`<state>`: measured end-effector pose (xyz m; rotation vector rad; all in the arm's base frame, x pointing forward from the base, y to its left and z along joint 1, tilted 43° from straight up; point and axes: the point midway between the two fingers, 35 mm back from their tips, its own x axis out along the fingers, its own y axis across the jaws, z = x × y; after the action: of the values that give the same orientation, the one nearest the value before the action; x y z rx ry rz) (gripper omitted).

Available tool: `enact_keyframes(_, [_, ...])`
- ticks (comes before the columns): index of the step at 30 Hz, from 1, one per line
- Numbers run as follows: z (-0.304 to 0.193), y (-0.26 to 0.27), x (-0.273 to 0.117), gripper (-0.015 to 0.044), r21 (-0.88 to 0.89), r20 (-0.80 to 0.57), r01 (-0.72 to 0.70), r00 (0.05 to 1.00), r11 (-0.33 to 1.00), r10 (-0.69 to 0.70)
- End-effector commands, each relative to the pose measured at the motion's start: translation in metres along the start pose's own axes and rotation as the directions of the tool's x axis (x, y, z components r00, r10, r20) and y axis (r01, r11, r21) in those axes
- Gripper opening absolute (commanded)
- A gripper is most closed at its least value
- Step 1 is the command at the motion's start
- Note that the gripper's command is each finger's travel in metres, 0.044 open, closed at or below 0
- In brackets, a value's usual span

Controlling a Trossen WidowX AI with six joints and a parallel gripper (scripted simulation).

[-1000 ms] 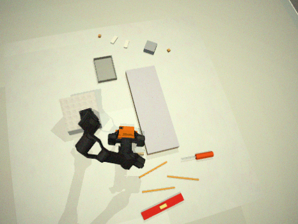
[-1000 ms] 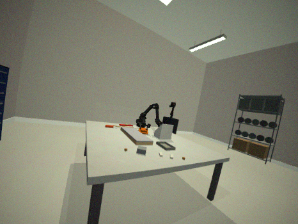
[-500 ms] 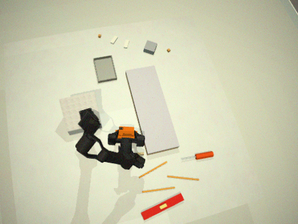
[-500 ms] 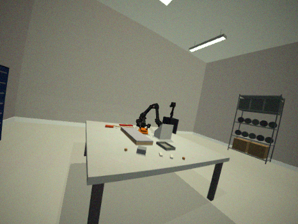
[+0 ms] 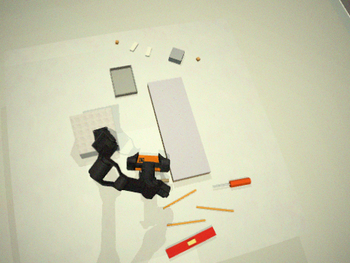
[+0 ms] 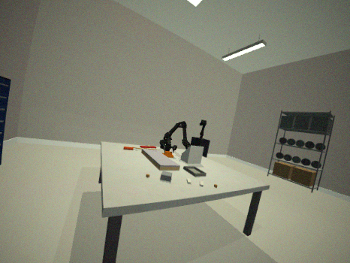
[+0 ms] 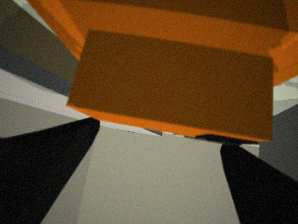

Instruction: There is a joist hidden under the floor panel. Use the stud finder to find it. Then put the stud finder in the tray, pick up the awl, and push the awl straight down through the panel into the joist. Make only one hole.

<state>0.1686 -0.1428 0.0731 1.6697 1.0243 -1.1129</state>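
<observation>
The orange stud finder (image 5: 149, 158) (image 6: 167, 154) (image 7: 175, 85) is beside the near left edge of the floor panel. My gripper (image 5: 149, 163) (image 7: 160, 133) is open, with its black fingers at the two ends of the stud finder in the top view; in the wrist view the stud finder fills the top, just beyond the fingertips. The pale floor panel (image 5: 182, 124) (image 6: 159, 159) lies flat. The grey tray (image 5: 124, 80) (image 6: 194, 171) is empty. The awl (image 5: 240, 182) (image 6: 128, 148), with a red-orange handle and thin shaft, lies right of the panel's near end.
A red level (image 5: 181, 247) and three thin orange sticks (image 5: 180, 199) (image 5: 215, 209) (image 5: 186, 222) lie near the front. A pale bumpy block (image 5: 84, 129) stands left, under part of the arm. A grey block (image 5: 176, 55), two white pieces and two small orange cubes lie at the back.
</observation>
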Motion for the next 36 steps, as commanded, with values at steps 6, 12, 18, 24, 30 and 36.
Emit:
enact_keyframes(6, [0.0,0.001,-0.012,0.044,-0.001,0.001,-0.001,1.0,1.0,0.001])
enact_keyframes(12, [0.0,0.001,-0.021,0.044,-0.002,0.002,-0.001,1.0,1.0,0.001])
enact_keyframes(18, [0.0,0.0,-0.03,0.044,-0.002,0.002,-0.001,1.0,1.0,0.001])
enact_keyframes(24, [-0.04,0.001,-0.052,0.044,0.003,-0.003,0.004,1.0,1.0,-0.004])
enact_keyframes(30, [-0.058,-0.002,-0.062,0.044,0.005,-0.007,0.006,1.0,1.0,-0.006])
enact_keyframes(36, [-0.04,-0.01,-0.034,0.044,-0.42,0.245,0.158,0.968,0.894,-0.056])
